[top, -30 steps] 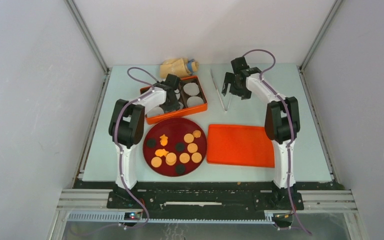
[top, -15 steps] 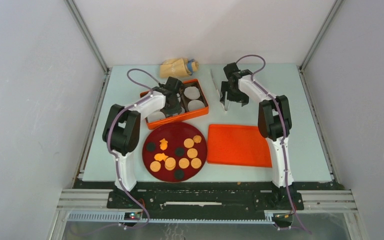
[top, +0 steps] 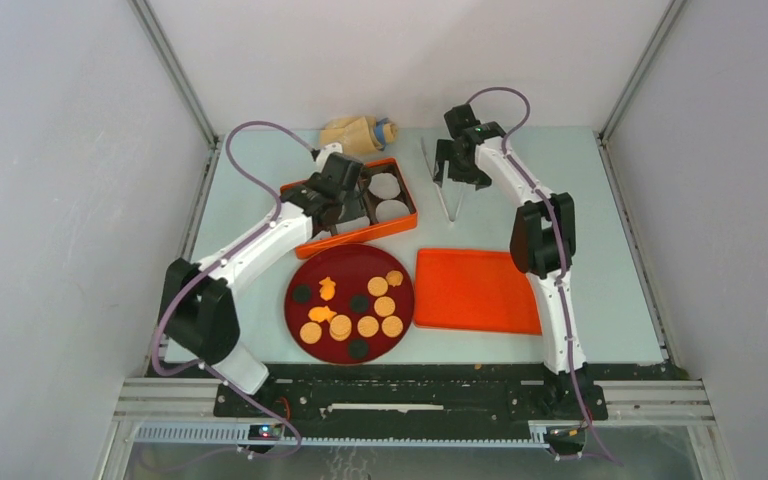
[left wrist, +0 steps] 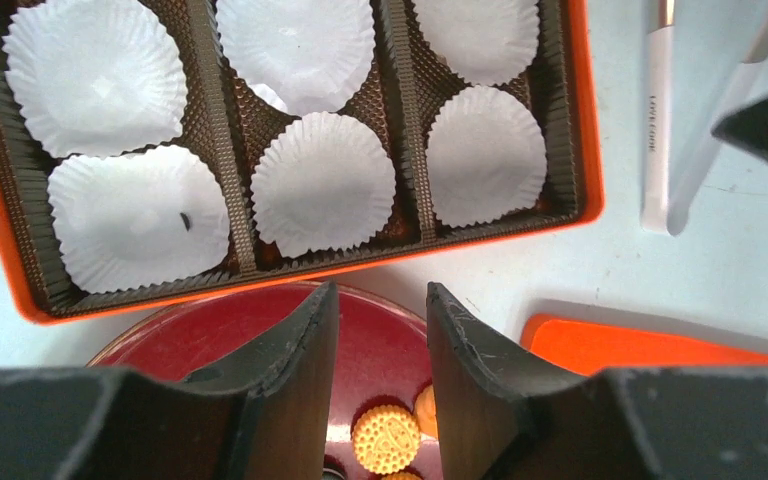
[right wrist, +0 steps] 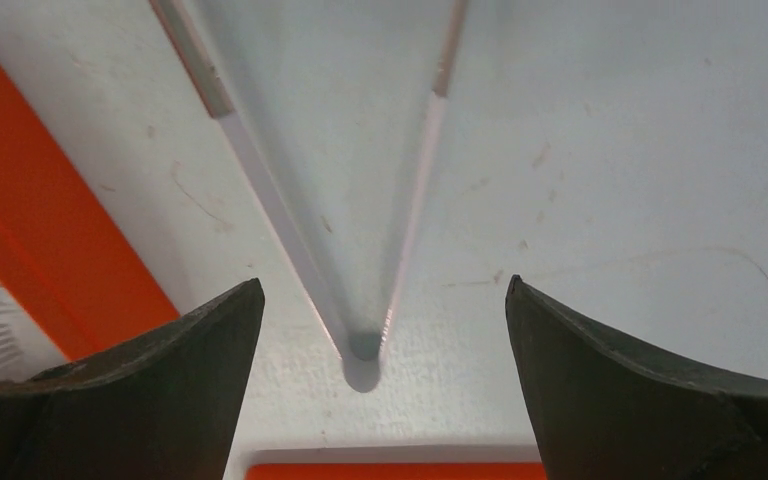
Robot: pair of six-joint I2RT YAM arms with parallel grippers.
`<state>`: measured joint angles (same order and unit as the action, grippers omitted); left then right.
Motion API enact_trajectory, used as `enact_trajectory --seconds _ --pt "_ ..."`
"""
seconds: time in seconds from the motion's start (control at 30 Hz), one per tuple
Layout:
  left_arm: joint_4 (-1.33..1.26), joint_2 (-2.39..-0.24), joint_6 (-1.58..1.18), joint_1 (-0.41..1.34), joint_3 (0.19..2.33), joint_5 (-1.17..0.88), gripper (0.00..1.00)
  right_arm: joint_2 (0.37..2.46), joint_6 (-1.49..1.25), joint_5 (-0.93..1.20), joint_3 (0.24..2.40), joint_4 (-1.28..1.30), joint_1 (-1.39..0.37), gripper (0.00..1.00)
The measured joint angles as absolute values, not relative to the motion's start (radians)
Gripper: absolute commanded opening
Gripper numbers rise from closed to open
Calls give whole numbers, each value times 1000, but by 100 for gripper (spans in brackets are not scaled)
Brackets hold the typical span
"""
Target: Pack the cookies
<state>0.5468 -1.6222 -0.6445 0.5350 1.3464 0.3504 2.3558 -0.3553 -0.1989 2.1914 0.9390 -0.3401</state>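
Cookies (top: 368, 325) lay on a plate (top: 348, 262) at lower centre; a box (top: 360, 236) sat just above it, a tray (top: 475, 290) to its right, and tongs (top: 440, 190) at upper centre.

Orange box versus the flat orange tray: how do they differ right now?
The orange box is deep, split into brown compartments holding white paper liners; the flat orange tray is shallow and bare. The box lies skewed beyond the dark red plate; the tray lies squarer, right of the plate. Both are orange rectangles, and no cookies show in either.

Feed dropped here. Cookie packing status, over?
Left gripper open, empty, above box edge. Right gripper open over tongs. Cookies all on red plate, liners unfilled. Nothing in the way.
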Motion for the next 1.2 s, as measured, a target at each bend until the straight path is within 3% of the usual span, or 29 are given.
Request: enact_trajectory --seconds 0.13,0.5,0.63,0.67,0.73,0.97,1.2 --pt "533 -1562 -645 537 1259 372 43 2436 -335 -160 2304 968 -340 100" --pt "515 -1559 -646 535 1133 379 43 2460 -319 -111 2188 1001 -363 100" --pt "498 -1564 -646 535 1133 378 43 2492 -320 -115 2243 1034 -365 80" --pt "495 -1568 -646 535 1133 377 42 2508 -320 -114 2271 1047 -365 70" --pt "495 -1576 -646 535 1133 369 42 2525 -321 -103 2301 1059 -361 38" --pt "495 -1575 -646 535 1124 363 43 2489 -321 -86 2239 1032 -335 22" --pt "503 -1537 -646 535 1113 363 43 2368 -316 -73 2085 1029 -315 21"
